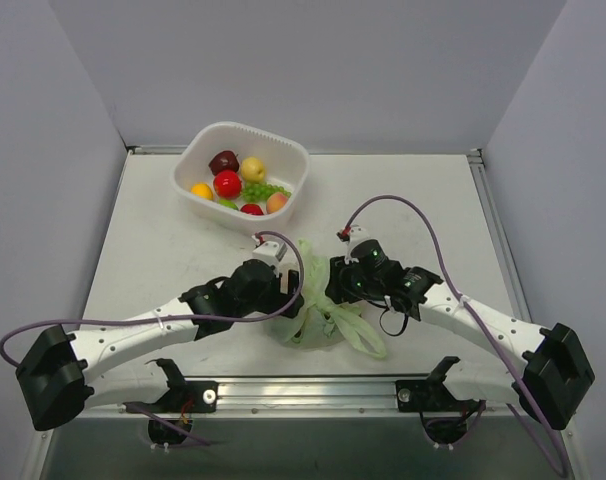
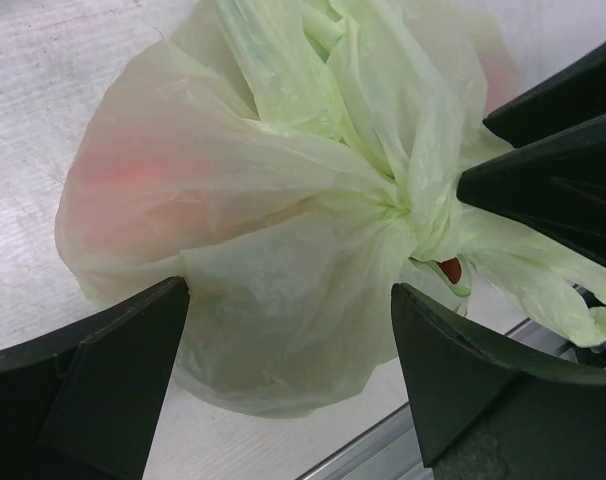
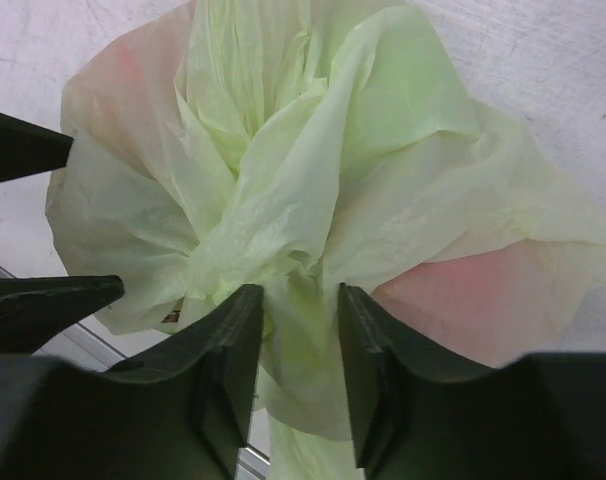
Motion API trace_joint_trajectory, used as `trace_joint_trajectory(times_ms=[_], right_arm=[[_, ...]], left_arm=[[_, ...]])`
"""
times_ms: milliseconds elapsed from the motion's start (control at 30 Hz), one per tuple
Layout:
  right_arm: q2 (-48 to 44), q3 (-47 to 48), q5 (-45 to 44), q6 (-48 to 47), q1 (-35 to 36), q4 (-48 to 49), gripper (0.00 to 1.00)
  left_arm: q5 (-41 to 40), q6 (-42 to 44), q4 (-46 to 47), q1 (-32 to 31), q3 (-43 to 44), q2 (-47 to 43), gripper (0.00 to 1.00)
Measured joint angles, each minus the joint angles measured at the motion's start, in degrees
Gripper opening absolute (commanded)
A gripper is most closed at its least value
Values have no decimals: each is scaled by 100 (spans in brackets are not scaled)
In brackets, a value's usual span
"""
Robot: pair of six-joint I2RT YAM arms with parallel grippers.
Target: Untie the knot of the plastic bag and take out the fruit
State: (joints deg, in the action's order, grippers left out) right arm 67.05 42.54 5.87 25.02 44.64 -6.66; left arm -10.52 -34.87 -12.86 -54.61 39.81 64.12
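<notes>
The pale green plastic bag (image 1: 328,322) lies near the table's front edge, between both grippers. Its knot (image 2: 413,215) is tied, with floppy tails; it also shows in the right wrist view (image 3: 283,250). Red fruit (image 3: 483,300) shows pink through the film, and a small red patch (image 2: 450,270) peeks out under the knot. My left gripper (image 2: 288,290) is wide open, with its fingers (image 2: 113,380) on either side of the bag's body. My right gripper (image 3: 301,295) has its fingers (image 3: 228,350) narrowly apart around the bunched tail just below the knot.
A white basket (image 1: 283,150) stands at the back left. It holds a dark fruit (image 1: 223,161), a yellow one (image 1: 253,168), a red one (image 1: 227,184), green grapes (image 1: 265,189) and a peach (image 1: 276,203). A metal rail (image 1: 313,385) runs along the front edge.
</notes>
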Motion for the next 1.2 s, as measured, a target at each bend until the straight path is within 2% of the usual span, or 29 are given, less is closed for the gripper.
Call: trace_joint_trajectory(times_ms=[200,300,333,400,433,567,733,833,1000,1033,1067,1133,1167,1200], right_arm=[[-13,-199,107,120,2,313,15],[-44,-286,153,181,4,448,10],[-55,-313,168,192,7,503,9],[-63,-354,199,210,9,599,8],[-68,-369,210,219,13,638,7],[-186,-498,192,195,7,739,0],[-776,-914,46,251,-450,752,0],[-1283,-1139,-203,398,-1008,632,0],[-2070,-1451,-535,704,-1843,356,0],[-2190,-1495,-595,739,-1904,280,2],[-2284,-1523,-619,754,-1930,199,13],[-2417,-1534,-601,734,-1928,96,26],[-2461,-1532,-568,658,-1882,70,41],[-2481,-1519,-533,610,-1816,35,48]], left_arm=[[-503,-297,59,-365,0,310,76],[-695,-466,149,-507,0,404,56],[-737,-509,179,-538,0,435,42],[-820,-586,267,-581,0,501,24],[-846,-595,304,-601,0,527,0],[-1010,-647,376,-625,-7,531,0],[-1325,-651,302,-553,-258,33,0],[-1423,-651,94,-223,-389,-520,0],[-1456,-619,-291,752,-614,-1416,0],[-1447,-592,-374,903,-658,-1526,0],[-1419,-542,-457,1023,-680,-1598,0],[-1305,-382,-553,1178,-686,-1602,0],[-1246,-289,-592,1209,-675,-1561,0],[-1172,-181,-649,1237,-645,-1493,0]])
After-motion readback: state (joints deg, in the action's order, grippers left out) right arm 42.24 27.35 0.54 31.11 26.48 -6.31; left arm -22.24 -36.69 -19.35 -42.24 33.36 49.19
